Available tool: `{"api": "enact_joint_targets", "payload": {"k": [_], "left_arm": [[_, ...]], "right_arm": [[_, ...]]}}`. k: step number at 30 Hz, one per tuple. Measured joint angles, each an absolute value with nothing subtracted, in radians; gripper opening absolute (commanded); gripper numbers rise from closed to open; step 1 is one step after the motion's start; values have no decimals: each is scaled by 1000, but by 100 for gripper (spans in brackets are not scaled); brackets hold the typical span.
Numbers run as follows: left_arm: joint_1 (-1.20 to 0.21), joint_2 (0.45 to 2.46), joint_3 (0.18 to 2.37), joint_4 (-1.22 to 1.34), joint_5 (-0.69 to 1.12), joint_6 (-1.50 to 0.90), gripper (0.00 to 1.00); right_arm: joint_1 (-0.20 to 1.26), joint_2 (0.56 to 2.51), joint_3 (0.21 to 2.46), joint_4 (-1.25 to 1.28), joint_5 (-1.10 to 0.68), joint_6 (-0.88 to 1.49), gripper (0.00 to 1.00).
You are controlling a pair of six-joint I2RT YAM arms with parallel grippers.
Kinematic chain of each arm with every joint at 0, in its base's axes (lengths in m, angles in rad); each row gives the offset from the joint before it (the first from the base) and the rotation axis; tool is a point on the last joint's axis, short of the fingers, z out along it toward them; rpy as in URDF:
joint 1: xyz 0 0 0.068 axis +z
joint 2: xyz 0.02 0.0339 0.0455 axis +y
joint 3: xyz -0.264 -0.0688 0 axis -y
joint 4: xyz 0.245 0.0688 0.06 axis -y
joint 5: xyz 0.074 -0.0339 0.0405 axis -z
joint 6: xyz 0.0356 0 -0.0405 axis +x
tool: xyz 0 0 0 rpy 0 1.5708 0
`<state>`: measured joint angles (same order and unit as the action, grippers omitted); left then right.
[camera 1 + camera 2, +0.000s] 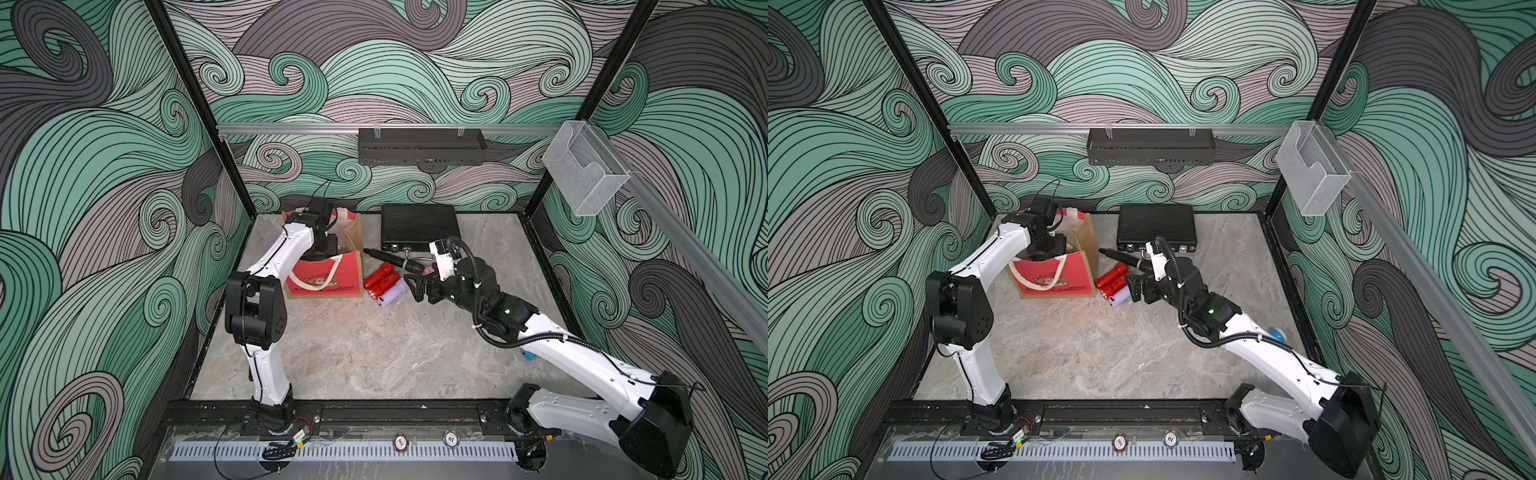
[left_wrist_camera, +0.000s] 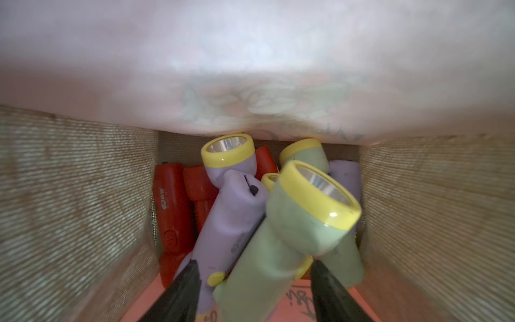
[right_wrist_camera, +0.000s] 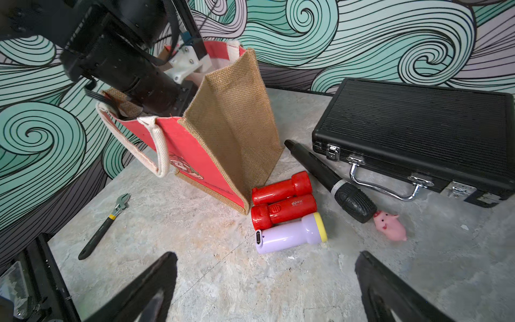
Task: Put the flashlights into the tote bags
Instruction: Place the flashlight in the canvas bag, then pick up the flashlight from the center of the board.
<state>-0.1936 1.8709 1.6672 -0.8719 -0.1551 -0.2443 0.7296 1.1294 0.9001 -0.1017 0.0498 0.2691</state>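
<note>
Flashlights and tote bag, as seen standing at the bench. The tote bag (image 1: 324, 278) stands upright at the far left of the bench (image 1: 374, 353), red front toward the arms' bases, with the left arm reaching down into its mouth. Inside (wrist view) red (image 2: 172, 200), lilac (image 2: 231, 212) and pale green flashlights lie heaped. The left jaws stand parted on either side of the topmost pale green flashlight (image 2: 278, 245), a sliver of gap showing, so nothing is gripped. Two red flashlights (image 3: 284, 210) and one lilac flashlight (image 3: 289, 235) lie side by side, touching, just beside the bag's brown side. The right jaws hover near them, spread wide and empty. A black stick (image 3: 328, 178), pink pig (image 3: 390, 225) and black case (image 3: 412, 131) lie close by.
</note>
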Motion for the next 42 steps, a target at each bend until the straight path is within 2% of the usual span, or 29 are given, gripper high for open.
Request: {"api": "enact_joint_targets", "payload": {"k": [5,8,9,14,18,24,30,35,42], "left_arm": [[-192,1792,1667,-852,-141,-243,81],[-192,1724,1660,-815,-105,-241,97],[-192,1696,1651,-797,-94,-242,99],[-192,1524,1552,-692,-65,-244,99],[-192,1450,1540,-653,-36,-245,99],[-199,1341,1430,-499,162,-300,99],[-290,1325,1343,-343,345,-368,99],[-377,1325,1298,-289,403,-371,98],[-389,1324,1283,-226,454,-377,99]], "right_arm": [[717,1074,929,-236,112,292,99],[697,1034,941,-330,148,321,99],[688,1021,944,-363,160,335,99],[623,992,952,-521,186,424,99],[515,987,924,-617,152,508,99],[293,986,884,-741,53,588,99],[89,971,882,-831,-1,611,99],[-101,954,865,-870,-28,611,99],[-306,1024,824,-857,-64,588,99]]}}
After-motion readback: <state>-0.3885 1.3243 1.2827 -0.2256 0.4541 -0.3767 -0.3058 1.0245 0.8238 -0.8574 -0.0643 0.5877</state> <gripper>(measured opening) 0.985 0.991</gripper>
